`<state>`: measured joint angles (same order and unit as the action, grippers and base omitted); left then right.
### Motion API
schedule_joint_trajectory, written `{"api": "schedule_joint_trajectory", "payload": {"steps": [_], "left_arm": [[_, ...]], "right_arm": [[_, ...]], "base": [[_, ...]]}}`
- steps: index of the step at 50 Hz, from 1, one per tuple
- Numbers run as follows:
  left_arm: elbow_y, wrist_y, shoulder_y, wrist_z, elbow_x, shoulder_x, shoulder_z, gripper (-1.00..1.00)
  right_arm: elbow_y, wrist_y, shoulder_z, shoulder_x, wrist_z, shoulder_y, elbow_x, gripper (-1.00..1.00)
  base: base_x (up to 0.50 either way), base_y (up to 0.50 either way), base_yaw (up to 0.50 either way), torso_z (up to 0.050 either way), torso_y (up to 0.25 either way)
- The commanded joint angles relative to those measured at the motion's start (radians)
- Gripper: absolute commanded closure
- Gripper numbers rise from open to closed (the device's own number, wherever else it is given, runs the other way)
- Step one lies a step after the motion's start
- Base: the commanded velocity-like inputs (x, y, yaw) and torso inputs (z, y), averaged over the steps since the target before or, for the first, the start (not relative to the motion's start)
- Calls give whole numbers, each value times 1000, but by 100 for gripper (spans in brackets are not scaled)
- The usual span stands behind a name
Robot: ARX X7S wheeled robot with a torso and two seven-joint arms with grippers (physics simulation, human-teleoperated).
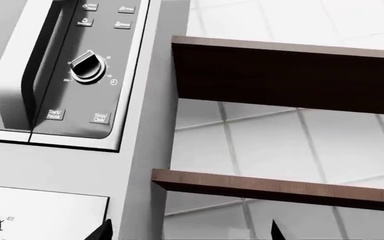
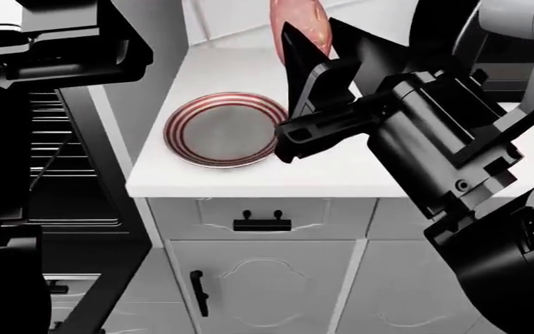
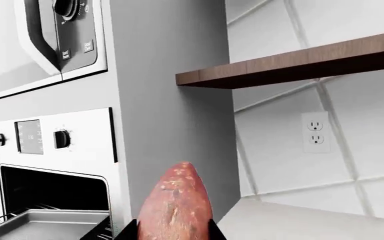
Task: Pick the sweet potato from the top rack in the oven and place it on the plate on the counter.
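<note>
1. Right gripper (image 2: pixel 306 38) fills the head view's foreground, fingers clamped on the sweet potato (image 2: pixel 300 22), held above the counter (image 2: pixel 360 170).
2. Plate (image 2: pixel 222 130) lies bare near the counter's front edge, beside the open oven (image 2: pixel 63 160).
3. Left gripper (image 1: pixel 188 231): fingertips apart.

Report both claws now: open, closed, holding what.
Left claw: only its fingertips show, spread apart, nothing between them; open.
Right claw: closed on the sweet potato.
</note>
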<state>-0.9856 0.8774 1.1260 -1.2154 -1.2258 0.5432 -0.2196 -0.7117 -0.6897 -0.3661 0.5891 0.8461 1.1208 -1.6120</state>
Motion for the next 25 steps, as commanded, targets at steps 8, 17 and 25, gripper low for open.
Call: {"api": "schedule_joint_trajectory", "payload": {"steps": [8,17,25], "left_arm": [[0,-11,1,-2,2,7,-8,-100],[0,-18,-5,0,9,9,-14,-100],[0,-23,-9,0,12,9,-20,-100]], "right_arm": [[-1,4,7,-2,-4,-4,5,100],[-4,13,12,-3,-9,-6,10,100],[-12,35,27,-10,-10,-7,23,100]], "base": [[0,-500,0,0,0],[0,-500,0,0,0],[10,-313,-68,0,0]]}}
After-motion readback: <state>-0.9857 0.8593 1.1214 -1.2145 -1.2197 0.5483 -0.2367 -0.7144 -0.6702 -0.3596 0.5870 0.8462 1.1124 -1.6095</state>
